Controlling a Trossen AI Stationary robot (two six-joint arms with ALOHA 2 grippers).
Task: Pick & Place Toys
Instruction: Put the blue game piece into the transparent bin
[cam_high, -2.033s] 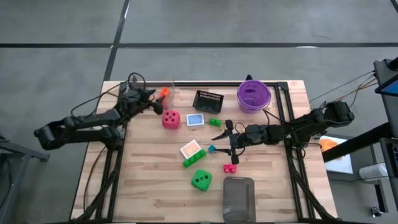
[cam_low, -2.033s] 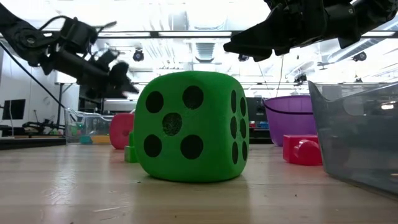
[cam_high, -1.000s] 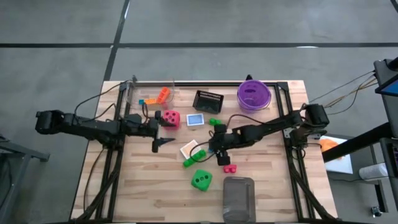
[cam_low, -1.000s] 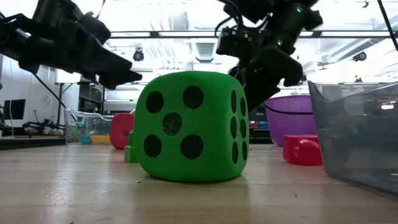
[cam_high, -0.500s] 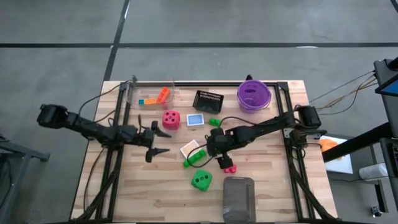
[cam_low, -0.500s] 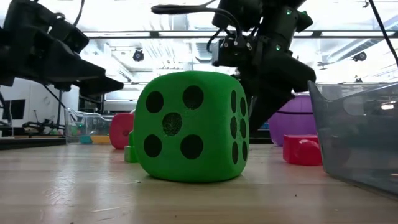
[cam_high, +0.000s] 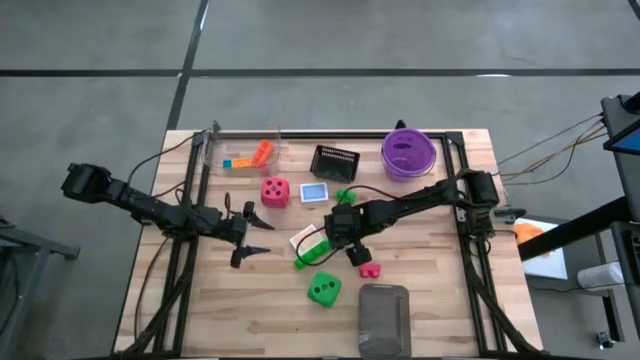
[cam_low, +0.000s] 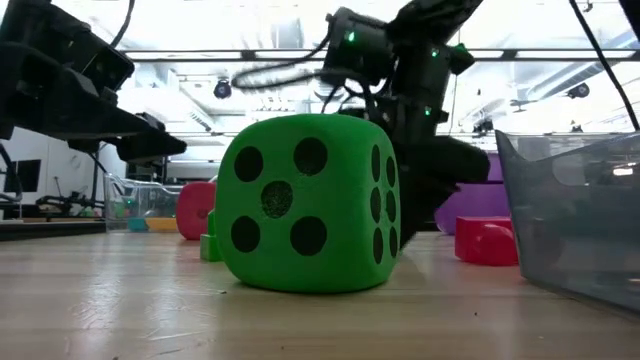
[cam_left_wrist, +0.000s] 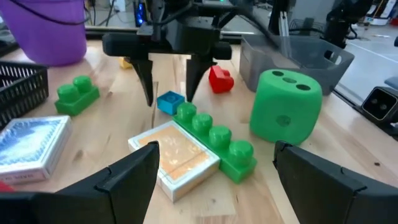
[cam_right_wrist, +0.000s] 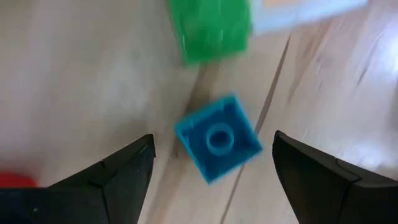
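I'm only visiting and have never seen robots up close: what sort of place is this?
Probably a robotics lab or workshop. Two dark arms are mounted at a wooden table strewn with toys such as a big green dotted die, standing on bare grey concrete floor, with ceiling lights and equipment behind.

Two dice (cam_high: 275, 192) (cam_high: 322, 289) — two cards (cam_high: 314, 192) (cam_high: 306, 238) (several small bricks (cam_left_wrist: 216, 139)).
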